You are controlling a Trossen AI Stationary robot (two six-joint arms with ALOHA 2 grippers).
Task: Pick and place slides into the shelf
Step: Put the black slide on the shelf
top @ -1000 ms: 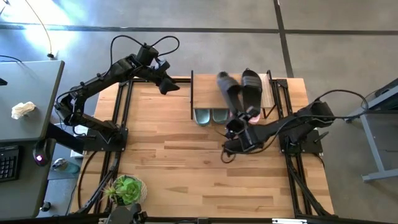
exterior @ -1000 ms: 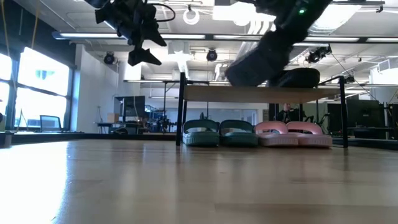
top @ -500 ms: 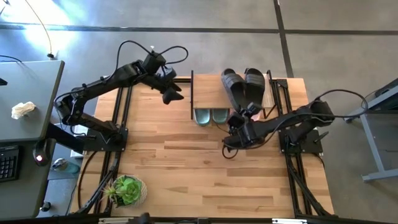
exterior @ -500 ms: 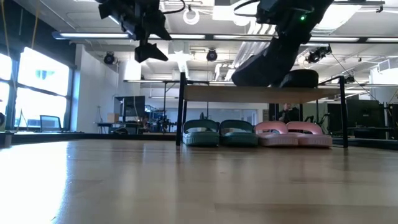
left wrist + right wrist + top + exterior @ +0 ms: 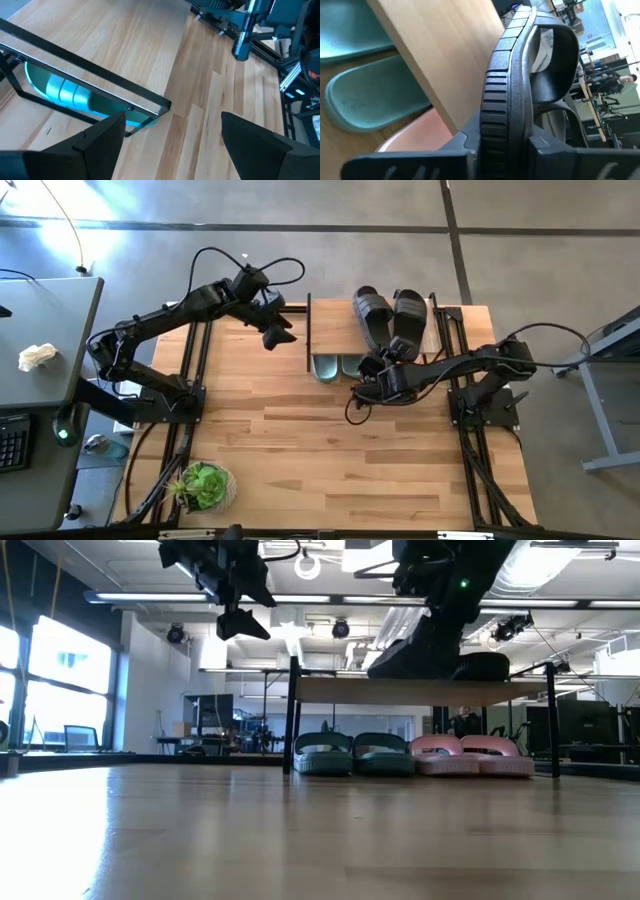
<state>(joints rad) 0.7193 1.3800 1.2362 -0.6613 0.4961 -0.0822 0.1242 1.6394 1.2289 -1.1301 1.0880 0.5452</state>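
The shelf stands at the table's far edge. One black slide lies flat on its plank top. My right gripper is shut on the second black slide, beside the first and over the plank. In the low view this slide tilts, its far end down at the plank. The green pair and the pink pair rest on their soles under the shelf. My left gripper hangs open in the air left of the shelf. My right gripper pinches the black slide at its heel end between the two fingers, one on each face of the sole. The fingers come from the table's near side, along the slide. The heel is raised; whether the toe rests on the plank I cannot tell.
A potted plant sits at the near left corner. A grey desk with a keyboard stands left of the table. Bare wood stretches across the table's near half. The shelf's black end frame is just ahead of my left gripper.
My right gripper has moved toward the far edge and down, carrying the black slide over the shelf top. The slide still lies at an angle to the other black one and tips lower. My left gripper has shifted slightly toward the shelf, staying open.
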